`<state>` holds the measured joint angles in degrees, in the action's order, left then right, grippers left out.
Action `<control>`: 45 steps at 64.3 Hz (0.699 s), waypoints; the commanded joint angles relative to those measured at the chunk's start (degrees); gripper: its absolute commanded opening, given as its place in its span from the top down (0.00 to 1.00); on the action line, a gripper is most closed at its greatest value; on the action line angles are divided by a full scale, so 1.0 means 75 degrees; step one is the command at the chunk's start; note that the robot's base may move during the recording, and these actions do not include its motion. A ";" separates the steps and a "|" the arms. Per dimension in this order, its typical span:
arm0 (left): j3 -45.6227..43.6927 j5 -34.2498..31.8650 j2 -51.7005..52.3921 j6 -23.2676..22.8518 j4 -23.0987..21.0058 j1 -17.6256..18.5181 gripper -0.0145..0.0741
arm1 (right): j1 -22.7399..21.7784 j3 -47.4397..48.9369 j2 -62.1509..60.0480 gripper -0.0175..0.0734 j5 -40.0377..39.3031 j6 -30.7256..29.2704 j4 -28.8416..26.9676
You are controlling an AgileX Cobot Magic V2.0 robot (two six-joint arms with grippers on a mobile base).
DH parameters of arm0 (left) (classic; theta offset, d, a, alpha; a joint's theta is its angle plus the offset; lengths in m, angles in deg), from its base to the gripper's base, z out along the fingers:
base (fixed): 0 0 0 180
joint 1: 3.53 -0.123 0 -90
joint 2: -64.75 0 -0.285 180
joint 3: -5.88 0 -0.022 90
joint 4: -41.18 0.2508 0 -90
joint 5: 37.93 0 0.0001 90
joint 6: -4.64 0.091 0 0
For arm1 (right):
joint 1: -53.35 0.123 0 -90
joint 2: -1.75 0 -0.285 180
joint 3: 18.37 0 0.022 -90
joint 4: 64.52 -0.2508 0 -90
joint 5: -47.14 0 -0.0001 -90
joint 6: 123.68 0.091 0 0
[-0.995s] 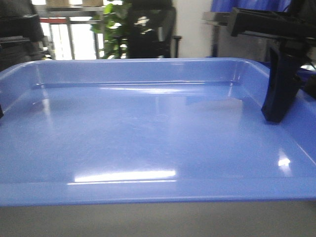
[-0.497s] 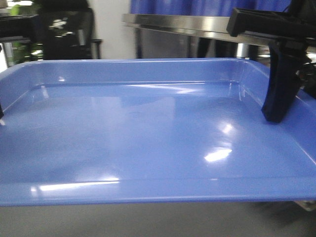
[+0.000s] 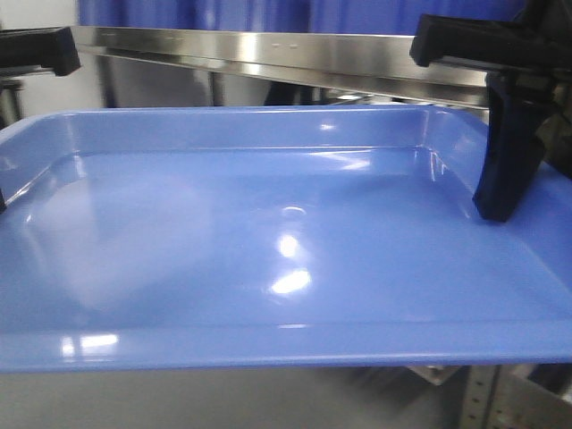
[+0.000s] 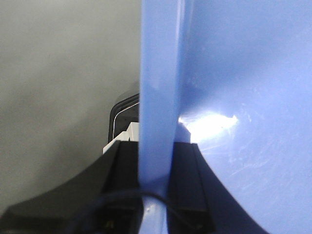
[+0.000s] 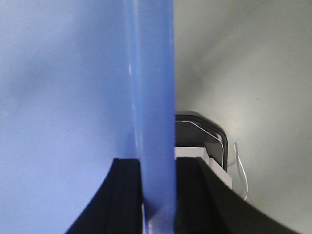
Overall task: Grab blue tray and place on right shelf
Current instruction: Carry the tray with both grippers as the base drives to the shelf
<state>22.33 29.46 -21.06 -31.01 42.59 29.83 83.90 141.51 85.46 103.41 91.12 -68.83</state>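
Tray point(image 3: 268, 232) held up by both arms, near the shelf point(image 3: 295, 54).
L gripper point(image 4: 156, 161) and R gripper point(image 5: 158, 170) have jaws narrow, each pinching a side rim. Shelf edge is behind the far rim; I think lift both sides equally and keep it level.

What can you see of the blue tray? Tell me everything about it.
The tray is wide and shallow, made of glossy periwinkle-blue plastic, with rounded corners and a flared rim. There is nothing in it, and light glints off its floor. It is held roughly level by opposite sides: the left gripper pinches one rim and the right gripper the other. A steel shelf shows beyond its far edge.
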 commanded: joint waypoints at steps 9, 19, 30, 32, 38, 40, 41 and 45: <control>-0.0201 0.0190 0.0203 -0.0230 0.0471 -0.0036 0.89 | -0.0017 0.0236 -0.0254 0.63 -0.0050 0.0021 0.0134; -0.0201 0.0190 0.0203 -0.0230 0.0471 -0.0036 0.89 | -0.0017 0.0236 -0.0254 0.63 -0.0050 0.0021 0.0134; -0.0201 0.0190 0.0203 -0.0230 0.0471 -0.0036 0.89 | -0.0017 0.0236 -0.0254 0.63 -0.0050 0.0021 0.0134; -0.0201 0.0190 0.0203 -0.0230 0.0471 -0.0036 0.89 | -0.0017 0.0236 -0.0254 0.63 -0.0050 0.0021 0.0134; -0.0201 0.0190 0.0203 -0.0230 0.0471 -0.0036 0.89 | -0.0017 0.0236 -0.0254 0.63 -0.0050 0.0021 0.0134; -0.0201 0.0190 0.0203 -0.0230 0.0471 -0.0036 0.89 | -0.0017 0.0236 -0.0254 0.63 -0.0050 0.0021 0.0134; -0.0201 0.0190 0.0203 -0.0230 0.0471 -0.0036 0.89 | -0.0017 0.0236 -0.0254 0.63 -0.0050 0.0021 0.0134; -0.0201 0.0190 0.0203 -0.0230 0.0471 -0.0036 0.89 | -0.0017 0.0236 -0.0254 0.63 -0.0050 0.0021 0.0134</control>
<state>22.33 29.46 -21.06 -31.01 42.59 29.83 83.90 141.51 85.46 103.41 91.02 -68.83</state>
